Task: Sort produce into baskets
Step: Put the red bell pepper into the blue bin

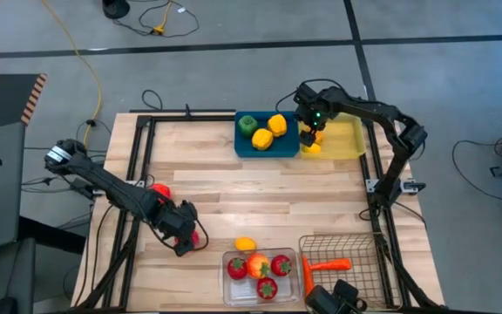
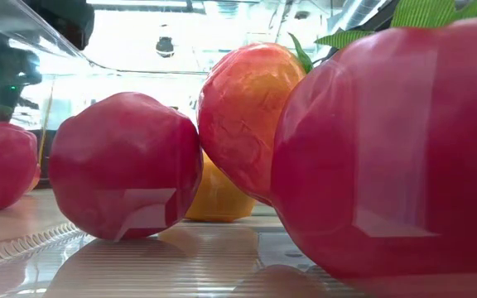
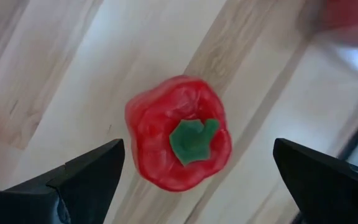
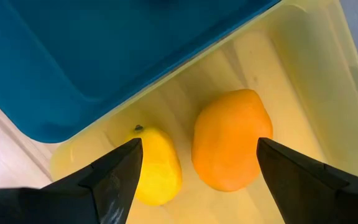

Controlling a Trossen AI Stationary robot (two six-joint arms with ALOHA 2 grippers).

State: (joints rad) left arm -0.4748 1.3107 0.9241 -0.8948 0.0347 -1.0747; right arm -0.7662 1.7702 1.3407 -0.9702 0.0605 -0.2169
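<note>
A red pepper [image 3: 179,132] stands on the bare table, its green stem up; it also shows in the high view [image 1: 197,236]. My left gripper [image 3: 199,149] hangs open right above it, one finger on either side, apart from it; in the high view my left gripper [image 1: 186,232] is at the near left. My right gripper [image 1: 314,133] is open over the yellow tray [image 1: 349,139] at the far right. An orange [image 4: 229,140] and a lemon [image 4: 155,169] lie on the floor of the yellow tray [image 4: 303,74]. My right gripper [image 4: 199,144] hangs above the orange and the lemon without touching either.
The blue tray [image 1: 244,146] beside the yellow one holds a green pepper [image 1: 247,125] and two yellow peppers [image 1: 269,132]. At the near edge, a clear bin [image 1: 230,288] holds red produce, and a wire basket [image 1: 356,249] holds a carrot [image 1: 329,263]. A yellow-orange fruit [image 1: 245,244] and a red piece [image 1: 159,189] lie loose.
</note>
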